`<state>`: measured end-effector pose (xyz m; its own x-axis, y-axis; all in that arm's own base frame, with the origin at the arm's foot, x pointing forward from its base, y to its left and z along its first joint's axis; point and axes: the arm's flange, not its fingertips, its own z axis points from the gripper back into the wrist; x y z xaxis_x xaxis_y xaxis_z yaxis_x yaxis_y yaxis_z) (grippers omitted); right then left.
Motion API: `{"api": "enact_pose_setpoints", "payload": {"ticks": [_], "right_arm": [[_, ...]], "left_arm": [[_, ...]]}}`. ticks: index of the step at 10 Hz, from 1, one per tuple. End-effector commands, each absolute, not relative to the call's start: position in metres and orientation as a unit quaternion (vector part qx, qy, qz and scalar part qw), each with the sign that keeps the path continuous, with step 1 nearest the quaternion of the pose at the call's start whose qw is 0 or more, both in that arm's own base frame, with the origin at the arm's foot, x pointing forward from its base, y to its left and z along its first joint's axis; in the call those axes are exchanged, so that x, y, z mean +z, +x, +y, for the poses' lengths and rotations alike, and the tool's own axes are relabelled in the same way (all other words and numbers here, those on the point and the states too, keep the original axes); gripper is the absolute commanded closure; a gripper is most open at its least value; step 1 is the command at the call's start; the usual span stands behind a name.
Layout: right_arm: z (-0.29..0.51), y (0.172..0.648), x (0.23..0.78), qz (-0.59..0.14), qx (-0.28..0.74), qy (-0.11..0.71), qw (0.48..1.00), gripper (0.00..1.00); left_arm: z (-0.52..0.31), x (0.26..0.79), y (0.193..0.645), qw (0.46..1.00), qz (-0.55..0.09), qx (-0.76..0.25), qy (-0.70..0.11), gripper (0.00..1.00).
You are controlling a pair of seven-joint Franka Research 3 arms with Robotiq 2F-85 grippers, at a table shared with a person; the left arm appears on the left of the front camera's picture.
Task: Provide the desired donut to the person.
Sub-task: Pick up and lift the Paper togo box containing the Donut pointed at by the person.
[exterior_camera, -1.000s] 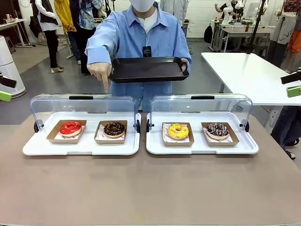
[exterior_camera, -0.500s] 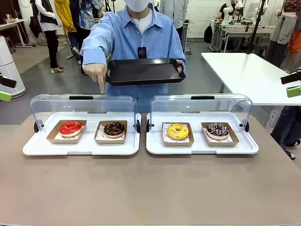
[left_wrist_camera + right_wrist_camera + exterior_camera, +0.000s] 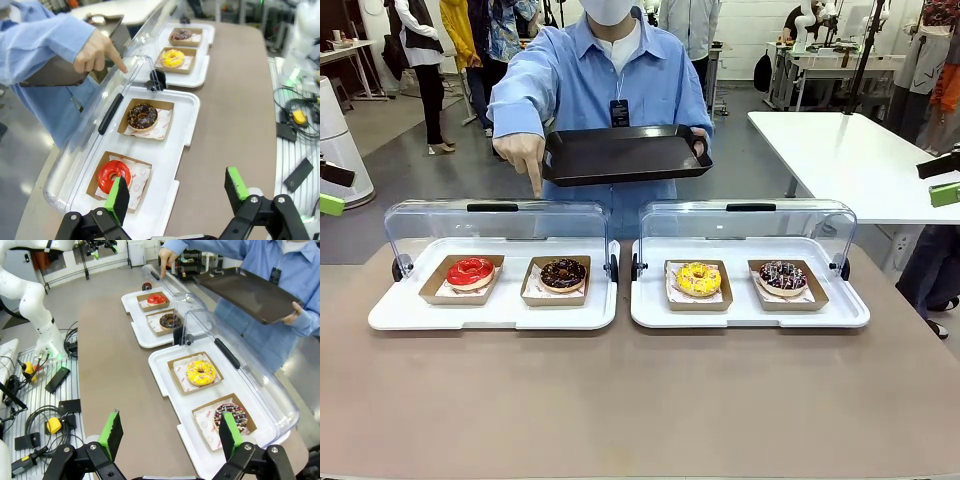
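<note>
Two pincers stand wide with nothing between the pads; the left pincer point(image 3: 176, 184) hangs beyond the outer end of the left case point(image 3: 187, 107), off to the side of the red donut point(image 3: 114, 173); the right pincer point(image 3: 171, 422) hovers over the worktop point(image 3: 115, 355) beside the right case point(image 3: 162, 365), which holds the yellow donut point(image 3: 200, 372) and the sprinkled donut point(image 3: 231, 417). Over the last second the person point(image 3: 620, 80) has shifted a little toward the robot's left, the pointing hand point(image 3: 525, 152) sliding with them and the black tray point(image 3: 620, 155) sinking slightly; the request is still being shown, and neither arm has begun a reach. In the front view the fingertip falls behind the clear lid point(image 3: 495, 225), between the red donut and the chocolate donut point(image 3: 563, 273), nearer the latter; the left wrist view sees it from the side, at the chocolate end of the lid, so that donut is probably the one wanted. The right wrist view adds the person's other hand point(image 3: 292, 317) gripping the tilted tray.
</note>
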<state>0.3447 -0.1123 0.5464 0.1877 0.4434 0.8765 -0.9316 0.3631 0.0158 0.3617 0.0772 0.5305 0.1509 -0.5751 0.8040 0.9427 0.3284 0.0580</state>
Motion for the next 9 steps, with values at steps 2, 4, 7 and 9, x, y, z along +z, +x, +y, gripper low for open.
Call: {"api": "enact_pose_setpoints", "payload": {"ticks": [2, 4, 7, 9], "right_arm": [[-0.113, 0.346, 0.547, -0.420, 0.484, 0.295, 0.708, 0.00], [-0.113, 0.346, 0.547, -0.420, 0.484, 0.295, 0.708, 0.00], [-0.113, 0.346, 0.547, -0.420, 0.484, 0.295, 0.708, 0.00], [-0.113, 0.346, 0.547, -0.420, 0.484, 0.295, 0.708, 0.00]], "left_arm": [[0.010, 0.549, 0.397, 0.703, -0.182, -0.669, -0.158, 0.00], [-0.050, 0.546, 0.438, 0.676, -0.047, -0.722, -0.143, 0.00], [-0.148, 0.492, 0.460, 0.658, 0.069, -0.744, -0.095, 0.00], [-0.184, 0.459, 0.472, 0.666, 0.087, -0.737, -0.077, 0.00]]}}
